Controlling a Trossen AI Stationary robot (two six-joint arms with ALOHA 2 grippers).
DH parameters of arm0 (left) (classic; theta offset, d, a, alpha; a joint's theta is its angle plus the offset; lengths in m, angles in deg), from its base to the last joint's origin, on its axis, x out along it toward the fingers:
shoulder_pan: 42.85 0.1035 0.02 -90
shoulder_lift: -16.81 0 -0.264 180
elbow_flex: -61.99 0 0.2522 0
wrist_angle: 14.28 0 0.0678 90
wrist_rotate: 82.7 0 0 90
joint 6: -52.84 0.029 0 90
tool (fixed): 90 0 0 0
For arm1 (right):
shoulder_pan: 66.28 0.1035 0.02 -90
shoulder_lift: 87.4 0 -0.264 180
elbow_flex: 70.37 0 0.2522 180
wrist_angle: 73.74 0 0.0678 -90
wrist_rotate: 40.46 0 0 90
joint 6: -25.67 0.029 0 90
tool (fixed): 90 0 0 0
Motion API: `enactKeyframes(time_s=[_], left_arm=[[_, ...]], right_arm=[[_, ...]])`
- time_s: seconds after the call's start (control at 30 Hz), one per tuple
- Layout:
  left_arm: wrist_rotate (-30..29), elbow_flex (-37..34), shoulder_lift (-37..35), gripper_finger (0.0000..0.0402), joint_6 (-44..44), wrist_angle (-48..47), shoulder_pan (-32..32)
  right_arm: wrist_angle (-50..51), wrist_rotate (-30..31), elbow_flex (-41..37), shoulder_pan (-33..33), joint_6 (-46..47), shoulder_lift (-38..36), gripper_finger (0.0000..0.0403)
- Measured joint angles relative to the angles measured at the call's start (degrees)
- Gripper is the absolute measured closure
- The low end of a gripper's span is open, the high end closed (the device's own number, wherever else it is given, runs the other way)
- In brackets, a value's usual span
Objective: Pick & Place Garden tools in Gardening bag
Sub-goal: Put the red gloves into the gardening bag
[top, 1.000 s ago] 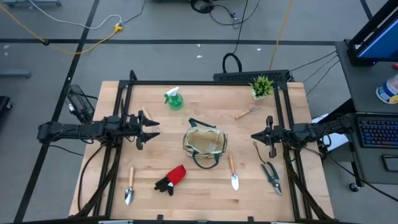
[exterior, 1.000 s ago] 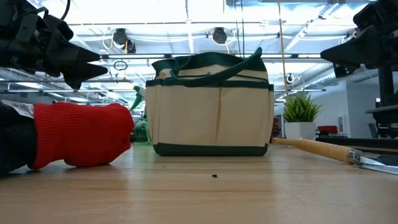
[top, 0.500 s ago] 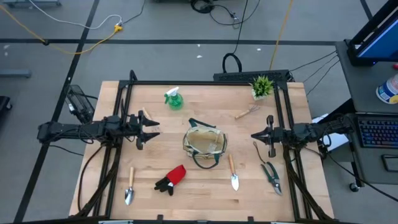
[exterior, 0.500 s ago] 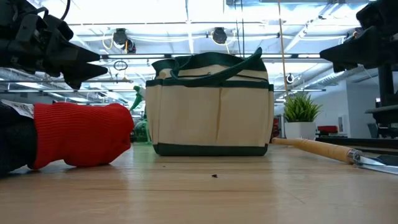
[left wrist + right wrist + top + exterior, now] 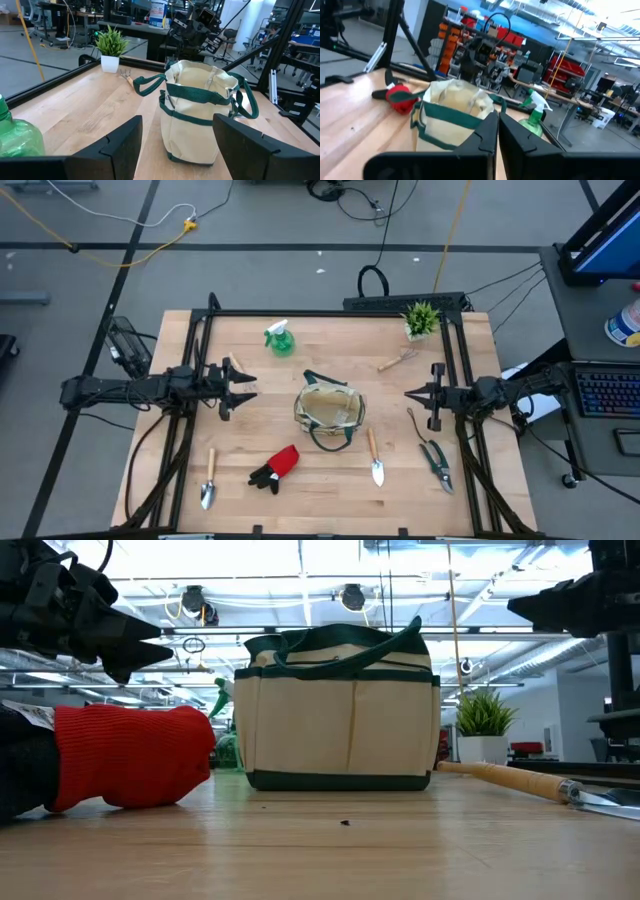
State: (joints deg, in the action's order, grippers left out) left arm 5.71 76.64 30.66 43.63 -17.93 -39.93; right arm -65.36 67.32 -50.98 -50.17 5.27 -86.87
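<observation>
The tan gardening bag with dark green trim stands upright on its base at the table's middle. My left gripper is open and empty to its left. My right gripper is shut and empty to its right. A green spray bottle stands on the table; lying flat are a red-black glove, two wooden-handled trowels, green-handled shears and a small rake. In the left wrist view the bag stands between the spread fingers, farther off.
A small potted plant stands at the far right corner. A black frame rail runs along the table's far edge and down both sides. Bare wood shows in front of the bag, between the glove and the right trowel.
My right gripper has risen a little and stays shut. The bag and the tools have not moved.
</observation>
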Motion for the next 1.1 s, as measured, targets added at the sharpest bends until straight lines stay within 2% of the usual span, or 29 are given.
enactKeyframes(time_s=[0.43, 0.53, 0.73, 0.9, 1.1], left_arm=[[0.00, 0.02, 0.02, 0.0153, 0.42, 0.78, 0.00], [-0.47, 0.00, 0.02, 0.0153, -1.34, 4.31, 0.00], [-1.51, 0.02, 0.00, 0.0153, -7.80, 13.27, 0.00], [-1.48, 0.04, 0.00, 0.0153, -21.70, 18.54, -0.01], [0.08, 2.17, 0.02, 0.0153, -21.33, 20.99, -2.47]], right_arm=[[-0.26, 0.04, 0.20, -0.01, 0.15, -0.01, 0.0394], [-0.27, 0.04, 0.22, -0.01, 0.15, -0.01, 0.0394], [-0.33, 0.05, 0.29, 0.01, 0.15, -0.01, 0.0394], [-0.35, 0.07, 0.31, 0.01, 0.17, -0.01, 0.0394], [-0.35, 0.09, 0.31, -0.01, 0.15, -0.01, 0.0394]])
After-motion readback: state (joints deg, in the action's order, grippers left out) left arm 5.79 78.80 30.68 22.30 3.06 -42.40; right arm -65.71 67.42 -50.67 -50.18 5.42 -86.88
